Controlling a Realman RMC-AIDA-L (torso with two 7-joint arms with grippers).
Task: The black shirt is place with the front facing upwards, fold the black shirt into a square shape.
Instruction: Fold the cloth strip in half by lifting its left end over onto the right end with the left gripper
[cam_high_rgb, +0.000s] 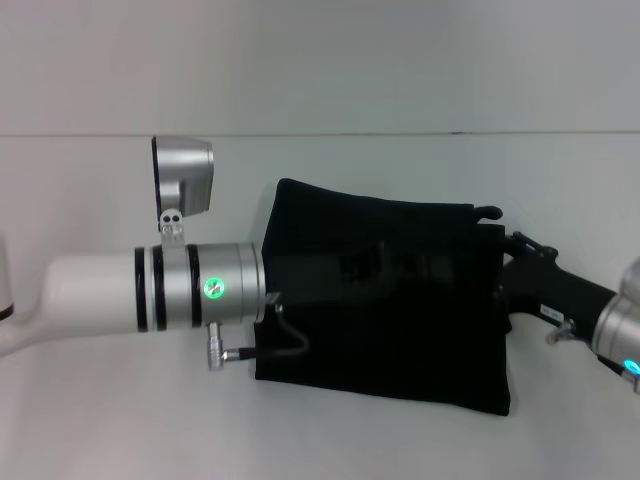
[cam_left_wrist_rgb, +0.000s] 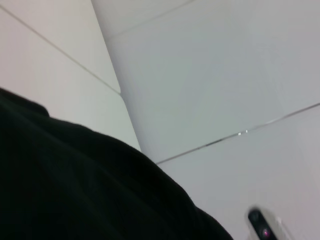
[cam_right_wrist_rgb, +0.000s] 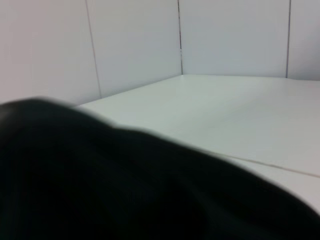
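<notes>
The black shirt (cam_high_rgb: 400, 320) is held up in a rough rectangle over the white table (cam_high_rgb: 120, 420), its plain black side up with no lettering showing. My left gripper (cam_high_rgb: 272, 300) is closed on the shirt's right half, black against the black cloth and hard to make out. My right gripper (cam_high_rgb: 506, 268) meets the shirt's right edge near the upper corner. Black cloth fills the near part of the left wrist view (cam_left_wrist_rgb: 75, 185) and the right wrist view (cam_right_wrist_rgb: 125, 185).
White wall panels rise behind the table (cam_high_rgb: 320, 60). The left arm's silver wrist (cam_high_rgb: 190, 290) and its camera housing (cam_high_rgb: 183, 178) stand over the table to the left of the shirt. Bare table surface lies in front of the shirt (cam_high_rgb: 380, 445).
</notes>
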